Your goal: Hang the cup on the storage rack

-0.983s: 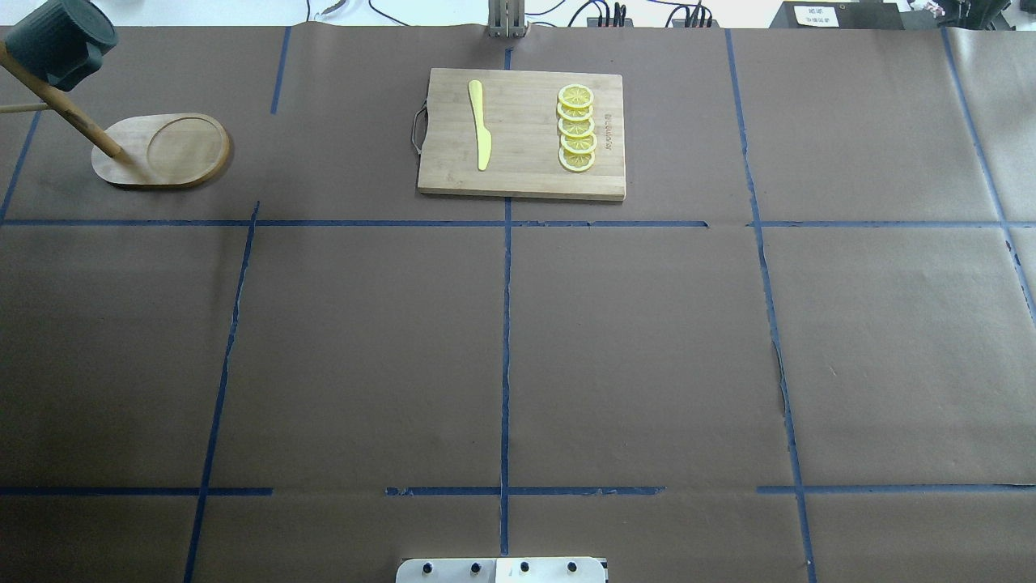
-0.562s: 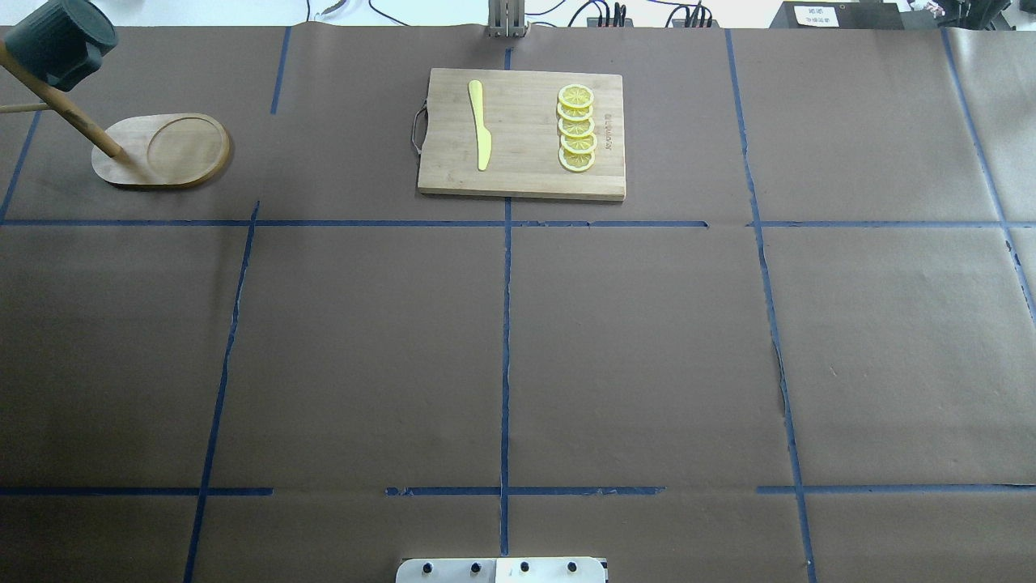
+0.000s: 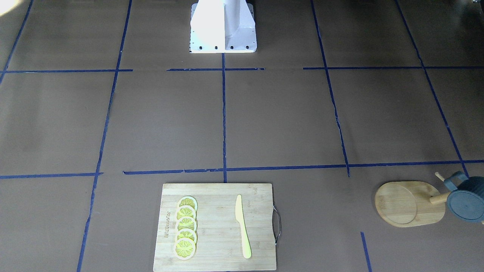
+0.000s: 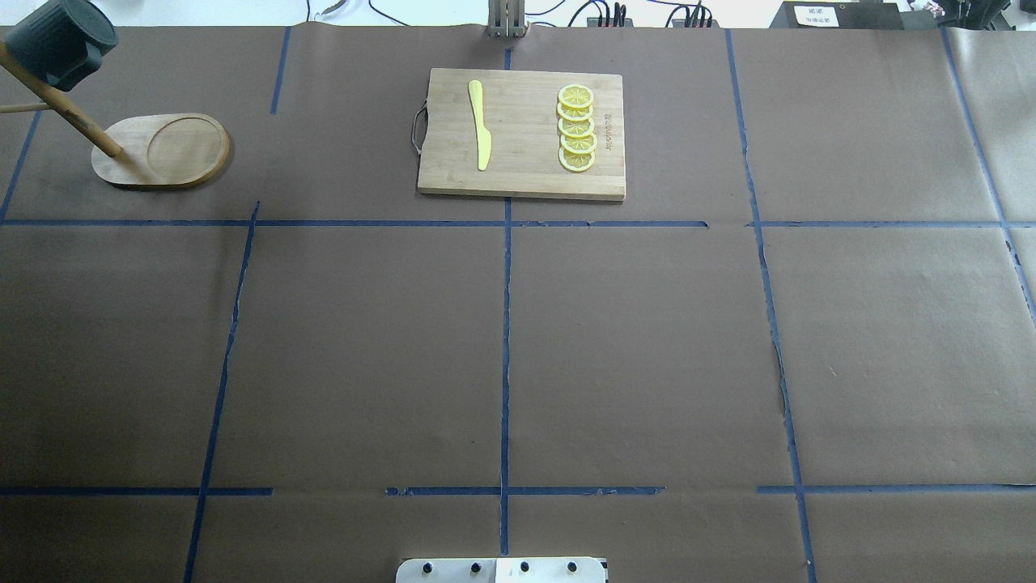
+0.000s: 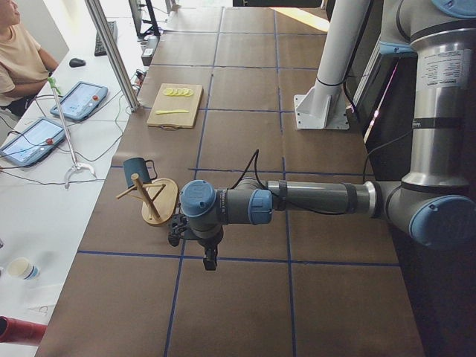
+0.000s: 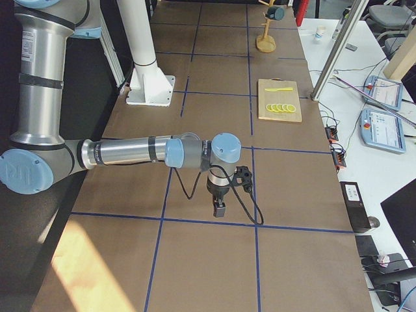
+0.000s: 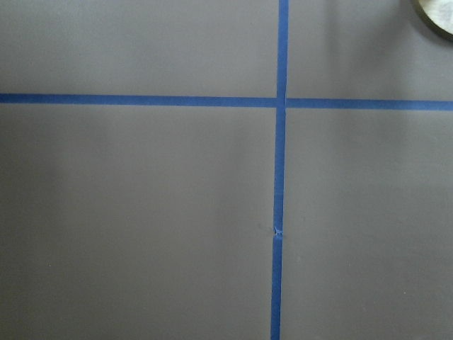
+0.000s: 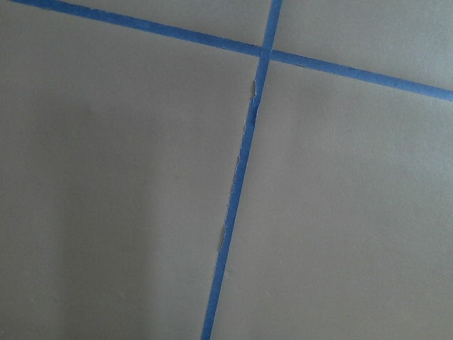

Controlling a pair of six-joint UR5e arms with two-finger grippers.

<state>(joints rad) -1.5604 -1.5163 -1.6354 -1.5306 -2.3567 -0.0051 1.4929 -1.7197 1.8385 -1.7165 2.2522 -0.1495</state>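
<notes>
The dark blue-grey cup (image 4: 61, 40) hangs on a peg of the light wooden storage rack (image 4: 162, 150) at the table's far left corner. It also shows in the front-facing view (image 3: 466, 202) beside the rack's oval base (image 3: 408, 204), and in the left view (image 5: 136, 169). No gripper touches the cup. My left gripper (image 5: 210, 260) hangs over the table a little short of the rack (image 5: 160, 202). My right gripper (image 6: 220, 209) hangs over a tape line far from the rack (image 6: 265, 44). I cannot tell whether either gripper is open or shut.
A bamboo cutting board (image 4: 522, 134) with a yellow knife (image 4: 481, 125) and several lemon slices (image 4: 576, 128) lies at the table's far middle. The robot's base (image 3: 223, 26) stands at the near edge. An operator (image 5: 18, 59) sits beyond the far edge.
The cup has not shifted on its peg. Nothing has visibly moved.
</notes>
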